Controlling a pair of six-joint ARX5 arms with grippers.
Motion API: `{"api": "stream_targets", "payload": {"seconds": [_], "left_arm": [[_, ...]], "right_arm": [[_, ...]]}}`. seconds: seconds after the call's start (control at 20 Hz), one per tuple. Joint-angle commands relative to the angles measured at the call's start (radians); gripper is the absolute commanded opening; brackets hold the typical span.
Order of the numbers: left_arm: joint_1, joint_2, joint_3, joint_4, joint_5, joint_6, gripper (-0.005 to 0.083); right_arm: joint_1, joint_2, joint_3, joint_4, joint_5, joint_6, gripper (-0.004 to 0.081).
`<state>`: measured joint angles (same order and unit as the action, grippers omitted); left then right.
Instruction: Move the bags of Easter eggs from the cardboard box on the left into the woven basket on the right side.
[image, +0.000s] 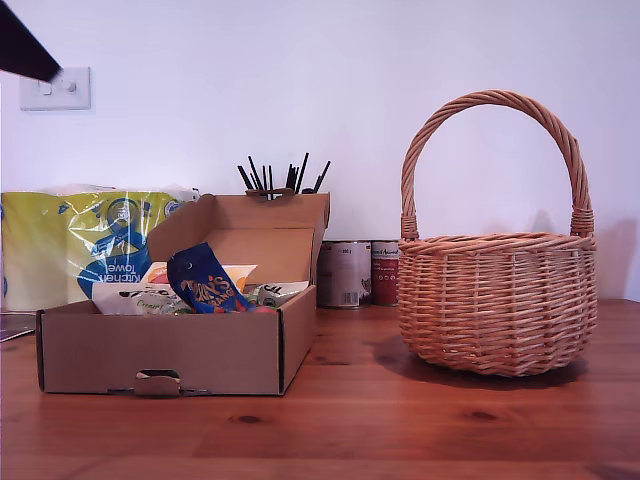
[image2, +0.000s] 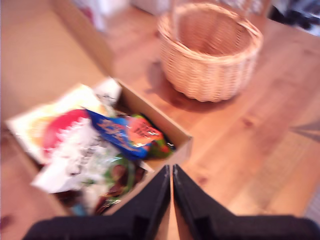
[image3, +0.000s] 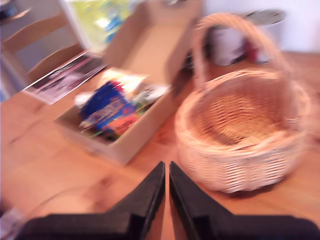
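First wrist view: the first gripper (image2: 171, 187) is seen with its two dark fingers pressed together, nothing between them, held above the near edge of the cardboard box (image2: 180, 142). In the second wrist view the second gripper (image3: 166, 187) is likewise closed on nothing, poised over the bare table (image3: 65, 170) between box and woven basket (image3: 240, 150). Both wrist pictures are blurred, so fine detail cannot be read.

The bags of Easter eggs (image: 205, 282) are piled in the box, at the exterior view's left. The dark blue bag (image2: 122, 134) stands tilted on top of the others, its upper end clear above the box wall; a white one (image2: 80, 150) and paler ones lie beneath, overlapping.

The bags are judged to be light, soft and crinkly, with slippery film and loose lumps inside that would shift when lifted. A pinch across the flat sealed top edge of the blue bag seems best, since it is exposed and thin.

The basket stands at the exterior view's right, well apart from the box; its inside appears empty. Its tall arched handle (image: 490, 130) would have to be avoided on the way in.

Tins (image: 355, 272) and a kitchen towel pack (image: 80, 240) stand behind.
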<state>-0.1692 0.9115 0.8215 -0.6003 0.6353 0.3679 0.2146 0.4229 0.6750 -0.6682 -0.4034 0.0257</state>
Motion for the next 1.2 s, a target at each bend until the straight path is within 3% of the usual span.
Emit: {"api": "stream_targets", "payload": {"seconds": [0.0,0.05,0.2,0.3,0.6,0.75,1.15], "left_arm": [[-0.017,0.060,0.023,0.014,0.010,0.007,0.0008],[-0.026,0.101,0.041,0.040,0.006,0.006,0.0093],[-0.055,0.219,0.069,0.171,-0.060,-0.046,0.0557],[-0.084,0.309,0.098,0.217,-0.141,-0.091,0.0717],[-0.180,0.557,0.196,0.356,-0.349,-0.134,0.0749],[-0.194,0.688,0.267,0.363,-0.398,-0.133,0.0748],[-0.227,0.882,0.380,0.250,-0.382,-0.159,0.0745]], "right_arm": [[0.011,0.037,0.004,-0.012,-0.036,0.000,-0.0012],[0.015,0.054,0.011,-0.010,-0.036,0.000,-0.0012],[0.015,0.084,0.014,0.013,-0.035,0.000,-0.0012],[0.015,0.093,0.014,0.021,-0.035,-0.001,-0.0012],[0.015,0.105,0.014,0.021,-0.034,0.000,-0.0013],[0.015,0.105,0.014,0.021,-0.034,-0.001,-0.0012],[0.015,0.105,0.014,0.021,-0.033,-0.001,-0.0012]]}}
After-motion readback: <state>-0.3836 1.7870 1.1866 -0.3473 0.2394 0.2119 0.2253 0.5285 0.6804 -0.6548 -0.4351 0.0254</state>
